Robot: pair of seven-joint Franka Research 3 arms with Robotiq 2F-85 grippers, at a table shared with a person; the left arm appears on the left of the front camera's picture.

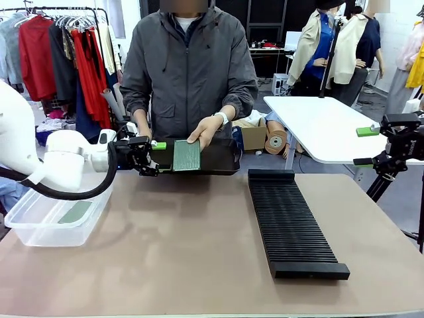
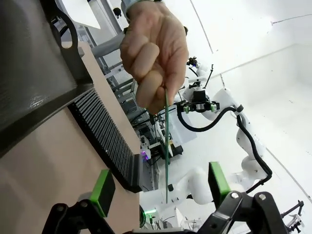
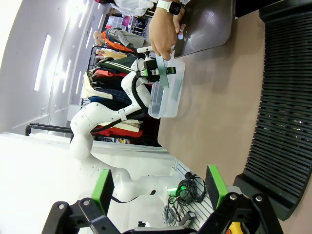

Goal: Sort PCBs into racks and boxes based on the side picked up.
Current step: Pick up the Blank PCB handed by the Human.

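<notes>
Nearest on the left, clear tub with a light green PCB flat inside; on the right, long black rack. Beyond, left gripper spread wide, green pads just short of a second PCB, touching neither face. Held edge-on by the person's hand over the black tray. Far right, right gripper gaping, gripping nothing
</notes>
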